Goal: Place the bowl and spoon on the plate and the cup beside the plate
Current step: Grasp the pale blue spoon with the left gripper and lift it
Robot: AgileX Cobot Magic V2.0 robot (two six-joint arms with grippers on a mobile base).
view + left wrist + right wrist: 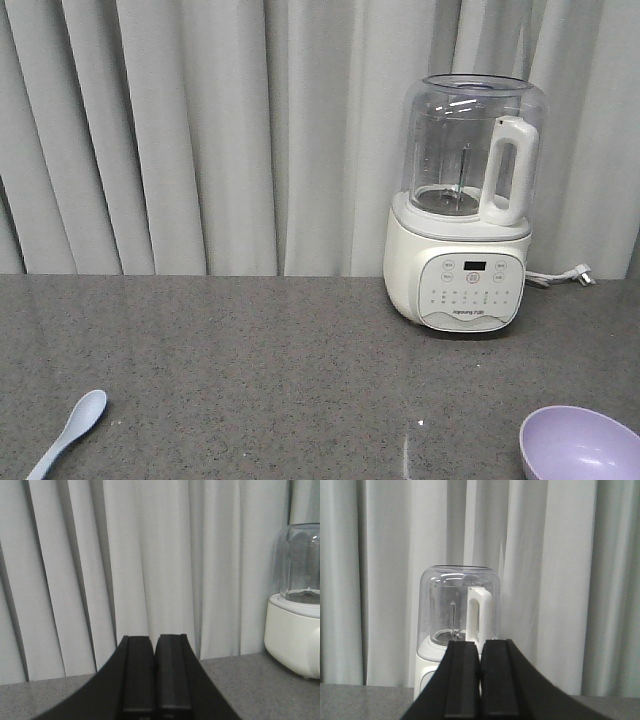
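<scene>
Spoon (68, 432) and bowl (578, 445) lie well apart, blender (468, 205) behind.

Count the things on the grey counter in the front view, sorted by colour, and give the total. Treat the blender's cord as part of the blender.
Pale blue: 1, the spoon
Lavender: 1, the bowl, cut off by the picture's edge
White with a clear jug: 1, the blender
Total: 3
</scene>
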